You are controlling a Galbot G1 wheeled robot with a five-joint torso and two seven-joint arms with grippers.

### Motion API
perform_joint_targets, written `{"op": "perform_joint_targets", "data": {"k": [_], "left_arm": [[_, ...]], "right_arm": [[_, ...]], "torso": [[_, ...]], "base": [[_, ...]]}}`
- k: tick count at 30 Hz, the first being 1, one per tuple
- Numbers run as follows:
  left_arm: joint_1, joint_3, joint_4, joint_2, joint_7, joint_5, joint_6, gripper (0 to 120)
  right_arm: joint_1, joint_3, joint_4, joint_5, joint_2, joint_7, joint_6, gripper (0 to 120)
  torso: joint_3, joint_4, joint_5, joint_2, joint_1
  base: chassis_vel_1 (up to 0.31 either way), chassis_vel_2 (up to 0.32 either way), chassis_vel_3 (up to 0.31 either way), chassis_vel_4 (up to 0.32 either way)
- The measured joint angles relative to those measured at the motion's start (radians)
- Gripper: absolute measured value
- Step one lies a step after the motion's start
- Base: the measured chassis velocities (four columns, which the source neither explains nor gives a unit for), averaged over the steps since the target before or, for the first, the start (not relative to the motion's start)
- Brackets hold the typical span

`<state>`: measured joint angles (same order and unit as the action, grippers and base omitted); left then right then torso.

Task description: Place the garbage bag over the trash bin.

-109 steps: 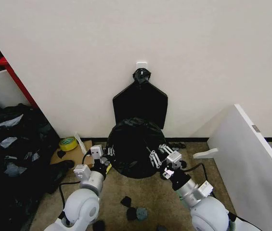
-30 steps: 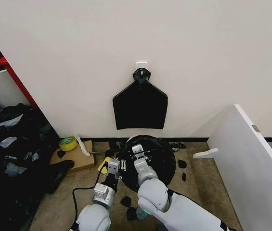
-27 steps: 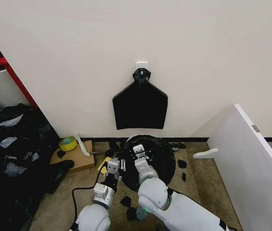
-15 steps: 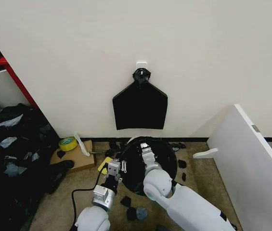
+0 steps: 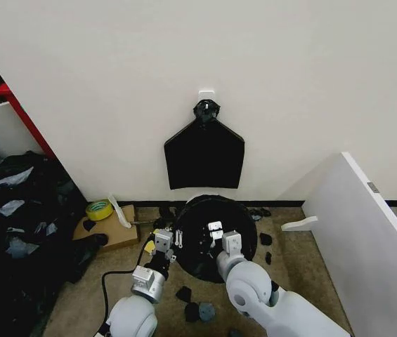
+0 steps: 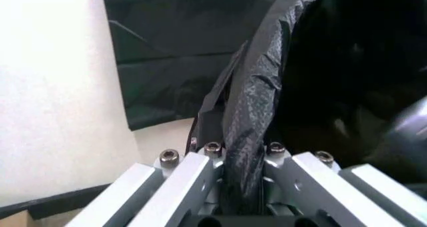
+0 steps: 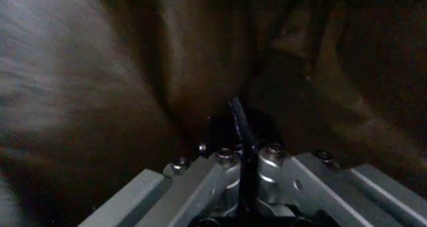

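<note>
**op:** Down by the wall, the thin glossy black plastic garbage bag (image 5: 216, 239) sits draped over the round white plastic trash bin (image 5: 197, 199). My left claw (image 5: 164, 242) is pinched on its edge film, and my right claw (image 5: 223, 237) is clamped on a fold inside.

**reply:** How's it handle?

**op:** I'd guess featherlight, floppy, slippery and tear-prone. Best to grab the bunched rim, never a single layer.

Right gripper (image 7: 241, 174) inside dark plastic
Its jaws pinch a thin fold of the garbage bag (image 7: 167, 77) between them.
</note>
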<state>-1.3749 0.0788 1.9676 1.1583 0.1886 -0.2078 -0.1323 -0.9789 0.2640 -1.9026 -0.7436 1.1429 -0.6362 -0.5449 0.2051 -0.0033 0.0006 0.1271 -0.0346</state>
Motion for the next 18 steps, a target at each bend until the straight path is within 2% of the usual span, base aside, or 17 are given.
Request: {"op": "perform_joint_targets", "data": {"k": [4, 11, 15, 18], "left_arm": [[-0.008, -0.003, 0.014, -0.005, 0.000, -0.003, 0.001, 1], [-0.008, -0.007, 0.029, -0.012, 0.000, -0.016, 0.005, 1], [-0.007, -0.008, 0.029, -0.013, 0.000, -0.017, 0.006, 1], [-0.001, -0.007, 0.022, -0.011, 0.000, -0.020, 0.006, 1]], "right_arm": [[0.012, 0.004, 0.083, 0.110, 0.022, 0.016, -0.005, 0], [0.023, -0.017, 0.165, 0.191, 0.032, 0.058, 0.026, 0], [0.019, -0.027, 0.156, 0.209, 0.024, 0.088, 0.075, 0], [0.004, -0.024, 0.089, 0.203, 0.001, 0.088, 0.084, 0]], "torso": [[0.000, 0.0002, 0.0001, 0.000, 0.000], [0.000, 0.0000, 0.0000, 0.000, 0.000], [0.000, 0.0001, 0.0001, 0.000, 0.000], [0.000, 0.0001, 0.0001, 0.000, 0.000]], "base": [[0.000, 0.000, 0.000, 0.000], [0.000, 0.000, 0.000, 0.000], [0.000, 0.000, 0.000, 0.000], [0.000, 0.000, 0.000, 0.000]]}}
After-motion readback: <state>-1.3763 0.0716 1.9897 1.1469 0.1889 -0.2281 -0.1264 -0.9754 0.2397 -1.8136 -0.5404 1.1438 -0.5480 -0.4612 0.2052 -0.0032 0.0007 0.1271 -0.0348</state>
